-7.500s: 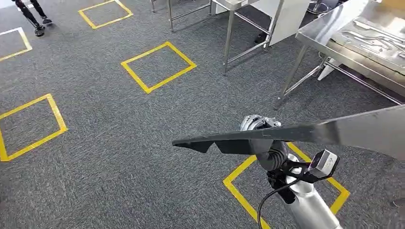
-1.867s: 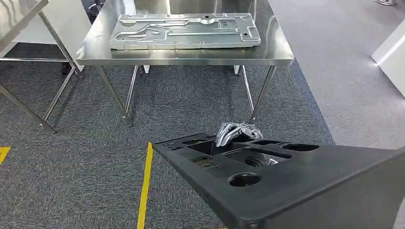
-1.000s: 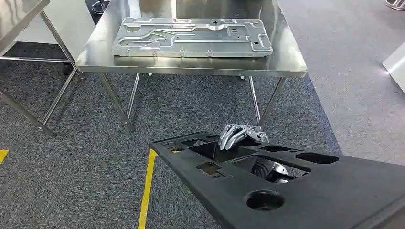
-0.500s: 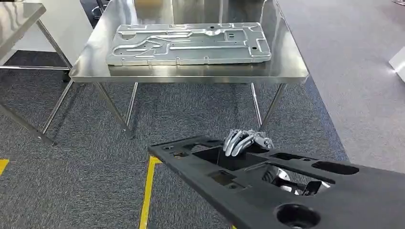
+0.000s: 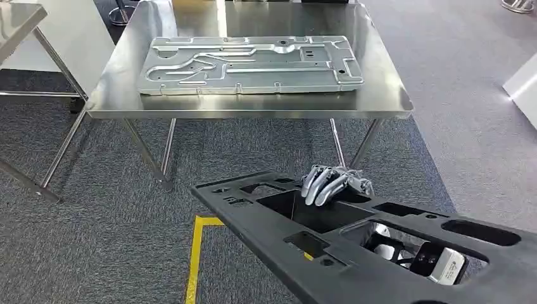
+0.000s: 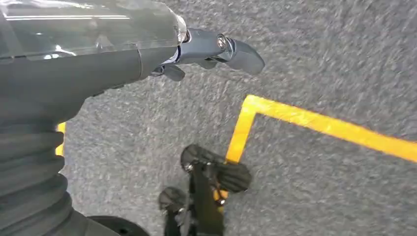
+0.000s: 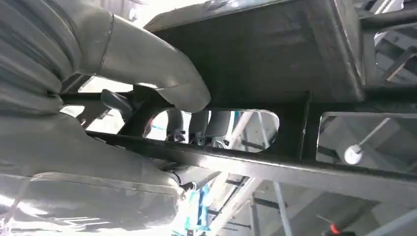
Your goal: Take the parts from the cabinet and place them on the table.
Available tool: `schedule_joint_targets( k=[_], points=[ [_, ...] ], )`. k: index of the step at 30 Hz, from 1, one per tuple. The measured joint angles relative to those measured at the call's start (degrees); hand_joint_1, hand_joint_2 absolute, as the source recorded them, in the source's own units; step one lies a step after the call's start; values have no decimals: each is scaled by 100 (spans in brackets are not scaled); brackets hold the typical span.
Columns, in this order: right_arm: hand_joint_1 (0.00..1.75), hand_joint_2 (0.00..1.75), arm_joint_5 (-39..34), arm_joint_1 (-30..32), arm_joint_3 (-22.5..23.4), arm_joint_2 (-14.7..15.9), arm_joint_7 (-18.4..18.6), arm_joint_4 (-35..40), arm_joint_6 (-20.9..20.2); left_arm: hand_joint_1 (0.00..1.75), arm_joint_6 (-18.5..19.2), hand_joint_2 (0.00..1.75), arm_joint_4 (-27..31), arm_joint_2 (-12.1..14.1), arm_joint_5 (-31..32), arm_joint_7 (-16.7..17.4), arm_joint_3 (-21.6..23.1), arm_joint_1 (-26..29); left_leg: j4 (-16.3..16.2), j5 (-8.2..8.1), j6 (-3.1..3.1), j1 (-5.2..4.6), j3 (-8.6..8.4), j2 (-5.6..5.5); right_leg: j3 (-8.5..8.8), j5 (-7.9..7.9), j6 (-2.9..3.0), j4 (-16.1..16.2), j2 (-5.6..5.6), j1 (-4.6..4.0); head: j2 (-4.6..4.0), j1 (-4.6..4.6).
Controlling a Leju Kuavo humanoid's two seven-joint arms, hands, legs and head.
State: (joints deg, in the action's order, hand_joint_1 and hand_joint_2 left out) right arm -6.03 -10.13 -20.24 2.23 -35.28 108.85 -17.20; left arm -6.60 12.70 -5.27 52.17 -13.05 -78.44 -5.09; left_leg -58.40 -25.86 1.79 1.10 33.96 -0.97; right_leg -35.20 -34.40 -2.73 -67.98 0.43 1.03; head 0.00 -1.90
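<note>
Low in the frame, your right hand (image 5: 334, 184) hooks its fingers over the black part (image 5: 380, 253) and holds it. The part's long side runs from center to lower right. Your left hand (image 6: 216, 46) holds nothing, fingers apart. Straight ahead, higher up, waits the steel table (image 5: 120, 95), with a grey metal plate (image 5: 250, 63) on it.

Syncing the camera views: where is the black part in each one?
Head view: black part across the lower right, robot hand hooked over its far rim.
Left wrist view: not in it.
Right wrist view: its underside fills the frame.
Shared landmark: right robot hand's fingers through the cutout.
</note>
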Motion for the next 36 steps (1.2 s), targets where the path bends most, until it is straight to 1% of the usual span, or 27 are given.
schedule_joint_targets(
  k=[1, 2, 3, 4, 6, 7, 8, 11, 12, 13, 14, 16, 17, 18, 19, 21, 22, 23, 25, 27, 28, 29, 31, 32, 33, 34, 36],
  points=[
    [175, 175, 0, 6, 2, -11, 15, 0, -2, 0, 0, 175, 0, 0, -2, 0, 0, -1, 0, -27, 15, -15, -18, 3, -319, -156, -7, -506, -5, 0, 0, 0],
    [175, 175, 2, 8, 0, -13, 31, 0, -9, 0, 0, 175, 0, 0, -13, 0, -2, 5, -1, -53, 20, -28, -45, 3, -534, -155, 1, -784, -7, -2, 0, 0],
    [175, 175, 2, 8, 2, -17, 31, 0, -9, 0, 0, 175, 0, 0, -17, 0, -2, 9, -1, -82, 24, -41, -91, 2, -595, 9, 16, -747, -7, -6, 0, 0],
    [175, 175, 2, 5, 2, -26, 31, 2, -9, 0, 0, 175, 0, -2, -20, 2, -2, 12, -1, -121, 22, -53, -151, -3, -510, 301, 48, -442, -8, -17, 0, 0],
    [175, 175, 2, 1, 2, -44, 31, 11, -7, 0, 0, 175, 0, -11, -17, 0, -2, 8, 4, -196, 12, -83, -283, -9, -122, 943, 160, 552, -9, -71, 0, 0],
    [175, 175, 2, -8, 2, -52, 31, 9, -7, 0, 0, 175, 0, -31, -20, 0, -4, 12, 24, -229, 1, -77, -290, -6, 16, 977, 232, 827, -17, -106, 0, 0],
    [175, 175, 2, -13, 2, -63, 35, 13, -7, 0, 0, 175, 0, -39, -20, 0, -4, -3, 6, -257, -38, -112, -311, -14, 51, 946, 247, 963, -32, -125, 0, 0],
    [175, 175, 2, -4, 9, -87, 35, 46, -11, 0, -9, 175, 0, -42, -24, 2, -9, -8, 81, -264, -125, -87, -332, 19, 52, 910, 266, 1001, -4, -141, 0, 0],
    [175, 175, 22, 27, 13, -107, 28, 76, -26, 0, -13, 175, 2, -39, -24, 0, -9, -18, 78, -302, -163, -119, -350, 28, 132, 936, 289, 1110, -5, -55, 0, -4],
    [175, 175, 61, 70, 17, -131, 11, 109, -57, 0, -22, 175, 4, -37, -26, -2, -9, -18, -39, -351, -187, -97, -340, 47, 215, 935, 295, 1180, -19, -62, 0, -2],
    [175, 175, 77, 95, 24, -164, 4, 118, -94, 0, -28, 175, 4, -42, -33, -2, -11, -22, -385, -527, -208, -87, -168, 51, 264, 913, 333, 1199, -30, -56, 0, -2],
    [175, 175, 107, 178, 54, -205, -2, 118, -172, 0, -28, 175, 4, -48, -33, -2, -11, -12, -1311, -891, -252, -53, 353, 53, 310, 867, 345, 1197, -24, -59, 0, -4],
    [175, 175, 107, 236, 59, -210, -20, 118, -197, 0, -28, 175, 4, -48, -33, -2, -13, -5, -1635, -942, -275, -39, 568, 53, 328, 842, 346, 1192, -13, -59, 0, -4],
    [175, 175, 105, 294, 68, -214, -55, 120, -230, 0, -31, 175, 4, -48, -33, -2, -13, -1, -1700, -853, -291, -27, 668, 54, 354, 816, 340, 1186, 9, -55, 0, -4],
    [175, 175, 105, 341, 76, -216, -79, 120, -251, 0, -33, 175, 4, -46, -33, -2, -13, 3, -1485, -621, -303, -11, 624, 55, 394, 784, 324, 1180, 39, -47, 0, -4],
    [175, 175, 101, 379, 114, -247, -81, 155, -264, 0, -28, 175, 4, -37, -26, -2, -13, 3, -459, 36, -312, 18, 220, 49, 492, 691, 277, 1137, 96, -22, 0, -4],
    [175, 175, 94, 380, 129, -262, -81, 175, -275, 0, -18, 175, 4, -37, -24, -2, -13, 8, -79, 154, -318, 33, 78, 19, 508, 638, 243, 1109, 116, -20, 0, -4],
    [175, 175, 83, 376, 155, -267, -81, 206, -289, 0, 0, 175, 4, -37, -15, -4, -13, 3, -25, 68, -304, -7, 12, -24, 494, 605, 194, 1059, 151, -55, 0, -2],
    [175, 175, 83, 411, 190, -286, -68, 282, -328, 0, 4, 175, 4, -35, -15, 11, -13, -13, -57, 47, -213, -10, 34, -2, 486, 600, 147, 1089, 180, -53, 0, -4],
    [175, 175, 77, 447, 232, -299, -77, 347, -358, 0, 2, 175, 4, -37, -15, 17, -13, -22, -14, 48, -122, -5, 5, 20, 508, 558, 64, 1096, 186, -29, 0, -4],
    [175, 175, 77, 459, 253, -308, -85, 378, -367, 0, 2, 175, 4, -35, -15, 20, -13, -25, -1, 41, -83, 3, -18, 33, 493, 502, 45, 982, 103, -20, 0, -2],
    [175, 175, 77, 457, 282, -312, -103, 398, -380, 0, 0, 175, 7, -31, -20, 20, -13, -24, 1, 22, -43, 3, -28, 46, 330, 336, 32, 676, 34, -27, 0, -2],
    [175, 175, 77, 487, 339, -330, -116, 426, -439, 0, -2, 175, 7, -22, -33, 17, -13, -21, 1, -5, -10, -16, -38, 66, -218, -78, 3, -293, 3, -21, 0, -2],
    [175, 175, 77, 521, 356, -337, -116, 433, -459, 0, -4, 175, 9, -17, -35, 13, -13, -20, -1, -20, -3, -26, -45, 71, -475, -174, 0, -696, -4, -22, 0, -2],
    [175, 175, 77, 554, 376, -341, -116, 437, -481, 0, -7, 175, 11, -17, -35, 13, -13, -17, -1, -39, -2, -36, -68, 72, -604, -110, 11, -830, -10, -23, 0, -2],
    [175, 175, 81, 573, 393, -345, -116, 437, -487, 0, -7, 175, 11, -17, -33, 13, -13, -17, -1, -62, 3, -46, -104, 72, -577, 70, 29, -692, -10, -26, 0, -2],
    [175, 175, 94, 578, 426, -367, -111, 474, -490, 0, -7, 175, 11, -17, -28, 13, -13, -19, 0, -120, -4, -73, -209, 69, -207, 696, 124, 226, -12, -52, 0, -2]
  ],
)
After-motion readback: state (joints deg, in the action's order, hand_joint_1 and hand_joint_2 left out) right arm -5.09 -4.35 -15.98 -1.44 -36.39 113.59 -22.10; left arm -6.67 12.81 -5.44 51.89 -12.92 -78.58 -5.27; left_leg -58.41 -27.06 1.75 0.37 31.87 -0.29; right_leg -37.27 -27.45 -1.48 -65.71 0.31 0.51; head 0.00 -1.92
